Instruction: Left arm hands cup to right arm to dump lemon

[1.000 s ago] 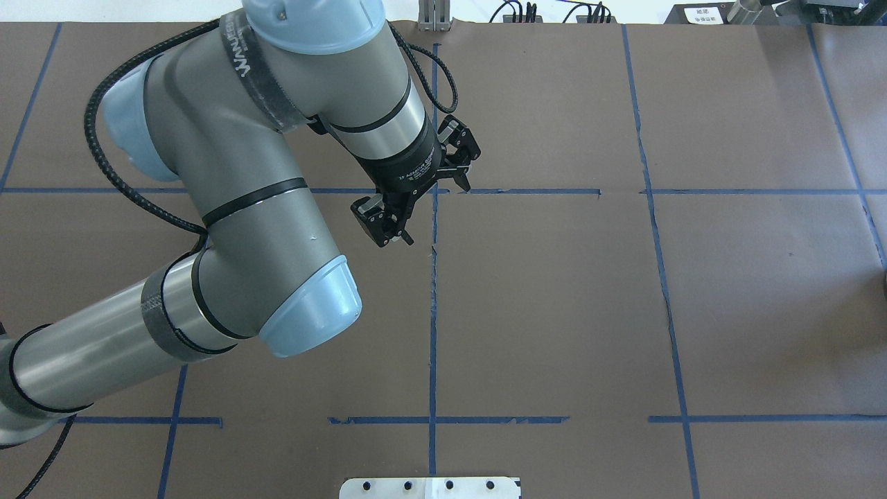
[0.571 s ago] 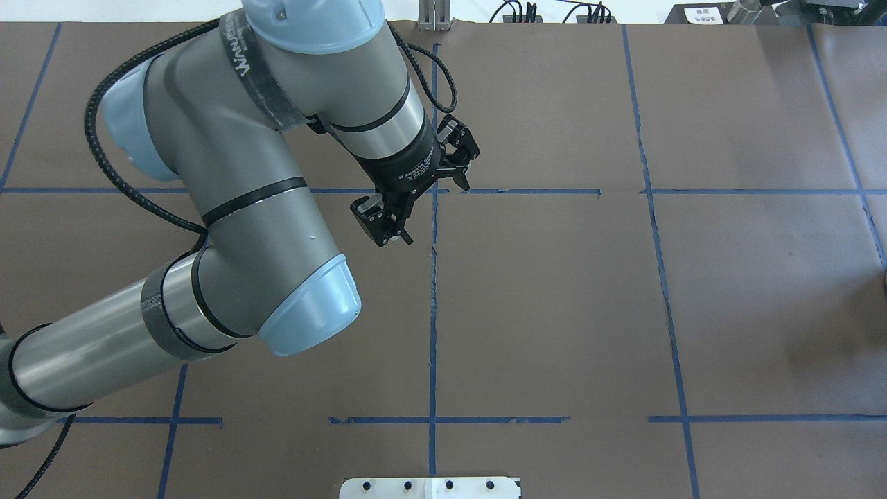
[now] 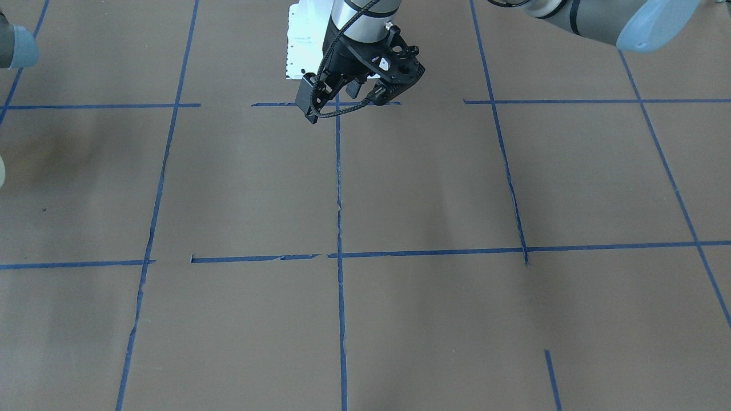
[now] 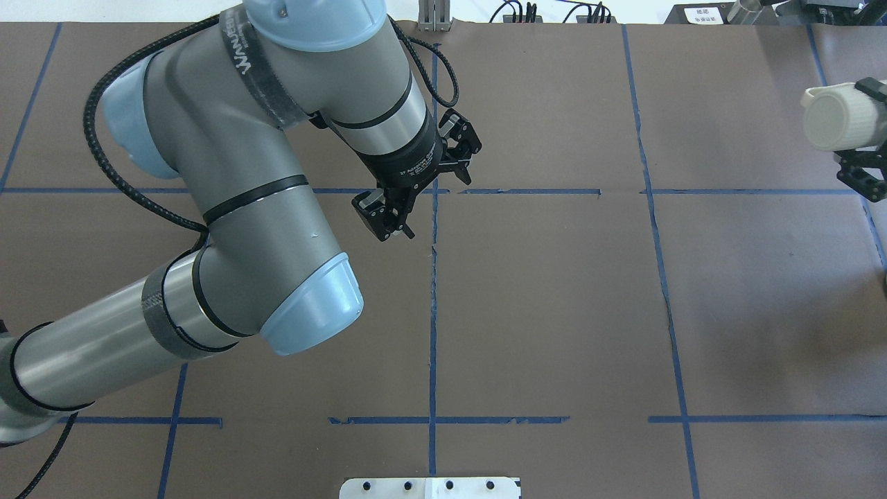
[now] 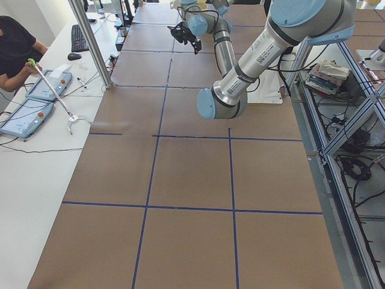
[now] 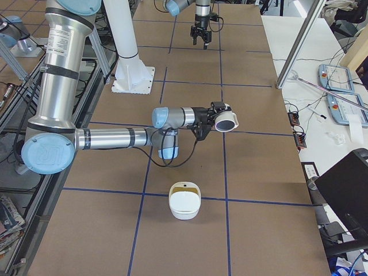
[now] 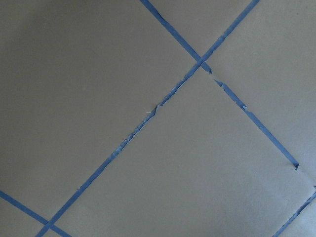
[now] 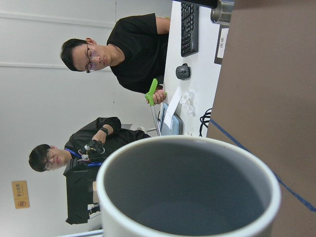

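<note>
Brown-papered table is stretching beneath the left gripper, which is hanging spread and empty. Well to its right, the right gripper is newly coming into the overhead view, pinching the cup on its side. No handover is under way; no lemon is showing inside.

The left arm is hanging over the left half of the table, its gripper near the middle. At the right end, the right arm is stretching out with the cup, a white bowl sitting near it
</note>
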Tool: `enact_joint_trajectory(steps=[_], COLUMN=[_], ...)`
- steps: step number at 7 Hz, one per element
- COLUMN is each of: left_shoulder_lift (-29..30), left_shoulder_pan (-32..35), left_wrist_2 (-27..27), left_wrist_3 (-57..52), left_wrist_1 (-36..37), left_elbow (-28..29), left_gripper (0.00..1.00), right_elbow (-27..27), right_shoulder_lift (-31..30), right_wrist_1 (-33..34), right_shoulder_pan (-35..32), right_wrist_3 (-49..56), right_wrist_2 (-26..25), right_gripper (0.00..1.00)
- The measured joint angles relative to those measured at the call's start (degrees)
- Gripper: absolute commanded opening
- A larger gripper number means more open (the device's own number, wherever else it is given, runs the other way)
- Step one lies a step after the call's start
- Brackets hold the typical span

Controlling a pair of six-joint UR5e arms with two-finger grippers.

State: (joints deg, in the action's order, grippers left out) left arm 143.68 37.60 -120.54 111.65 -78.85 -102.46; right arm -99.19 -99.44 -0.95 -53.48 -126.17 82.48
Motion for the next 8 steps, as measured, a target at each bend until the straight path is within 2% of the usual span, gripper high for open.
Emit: enact_joint_trajectory(steps=[2, 4, 6, 8], left_shoulder_lift=[0.18, 0.18, -0.03, -0.22], left_shoulder_pan=[0.41, 2.65, 4.23, 5.39], left_wrist_2=[3.04, 4.2, 4.09, 3.69], left_wrist_3=[-1.11, -8.15, -17.09, -23.15], left_wrist_1=[-1.64, -2.5, -2.44, -2.07], left_elbow=[0.13, 0.73, 1.15, 2.13], left_gripper=[1.0, 1.0, 0.99, 0.98], right_elbow=[-0.25, -0.05, 0.06, 0.17], right_shoulder_lift=[6.04, 11.64, 21.38, 29.5], right_wrist_1=[6.21, 11.8, 23.52, 35.18], right_shoulder_pan=[4.22, 12.05, 19.82, 24.77], right_wrist_3=[19.02, 38.7, 52.34, 62.39], right_wrist_2=[-1.89, -10.21, -19.91, -24.81], right_gripper=[0.11, 0.1, 0.09, 0.08])
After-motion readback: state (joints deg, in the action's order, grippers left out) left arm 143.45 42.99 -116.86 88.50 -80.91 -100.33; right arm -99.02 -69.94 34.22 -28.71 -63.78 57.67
